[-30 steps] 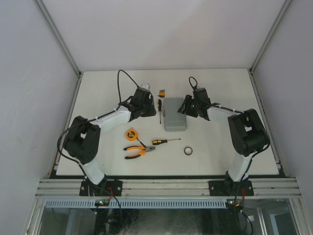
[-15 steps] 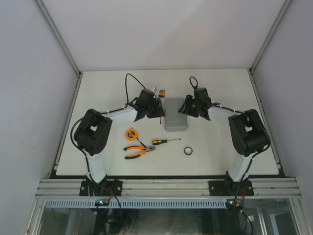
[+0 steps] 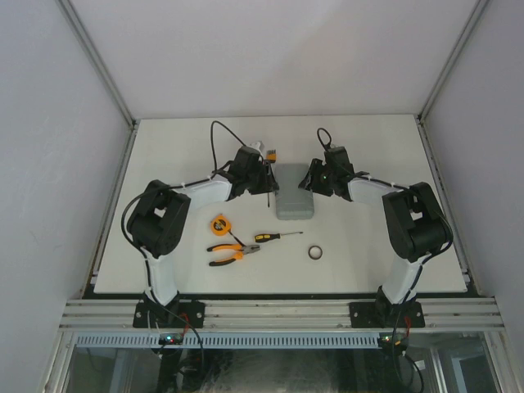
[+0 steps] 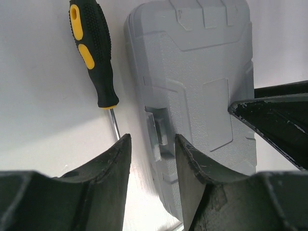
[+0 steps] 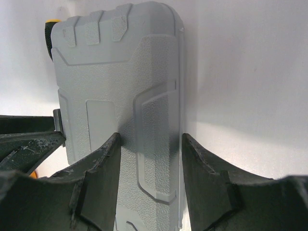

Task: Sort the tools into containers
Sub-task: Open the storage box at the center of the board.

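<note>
- Grey tool case point(image 3: 294, 191): lying shut, lid up, toward the far edge of the table point(image 3: 368, 262), about midway between its left and right edges; long axis running near-to-far.
- Latch tab point(image 4: 155, 130): sitting on the case's left long side, facing the left arm; the opening move is probably depending on this feature.
- Left gripper point(image 4: 151, 159): hovering at that left side, the nearer of the two to the latch, fingers partly spread with the tab showing in the gap; pinching nothing visible.
- Right gripper point(image 5: 150, 159): standing at the opposite long side, fingers spread astride the case's right edge, one over the lid and one outside it; whether they are pressing cannot be told.
- Black-and-yellow screwdriver point(image 4: 91, 53): lying just beside the case's left side, parallel to it, handle pointing toward the far edge.
- Small orange-black block point(image 3: 272, 153): sitting just past the case's far-left corner.
- Tape measure point(image 3: 219, 224), pliers point(image 3: 232, 253), second screwdriver point(image 3: 277, 237), black ring point(image 3: 315, 253): lying well apart from the case, toward the near edge.
</note>
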{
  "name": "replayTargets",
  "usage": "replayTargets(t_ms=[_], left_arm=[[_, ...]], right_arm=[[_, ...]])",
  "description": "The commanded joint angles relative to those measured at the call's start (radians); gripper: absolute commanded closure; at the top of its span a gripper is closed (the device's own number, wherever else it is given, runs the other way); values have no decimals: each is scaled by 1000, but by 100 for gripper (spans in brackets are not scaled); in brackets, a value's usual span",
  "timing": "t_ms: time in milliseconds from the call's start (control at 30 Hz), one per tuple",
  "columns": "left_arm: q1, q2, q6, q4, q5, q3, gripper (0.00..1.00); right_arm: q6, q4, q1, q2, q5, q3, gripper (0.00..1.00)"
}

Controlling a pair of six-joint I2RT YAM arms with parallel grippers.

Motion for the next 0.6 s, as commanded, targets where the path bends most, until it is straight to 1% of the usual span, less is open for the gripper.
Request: replayTargets(t_ms=[0,267,567], left_arm=[[2,17,-8,-3,-31,50,55],[22,-4,-22,20,-22,3,57],[25,-8,-28,76,25,-40,57]], right_arm=[[-98,-185,-13,38,109,-47,92],[-101,-188,-10,48,109,-39,92],[-104,-196,-7,49,111,-35,92]])
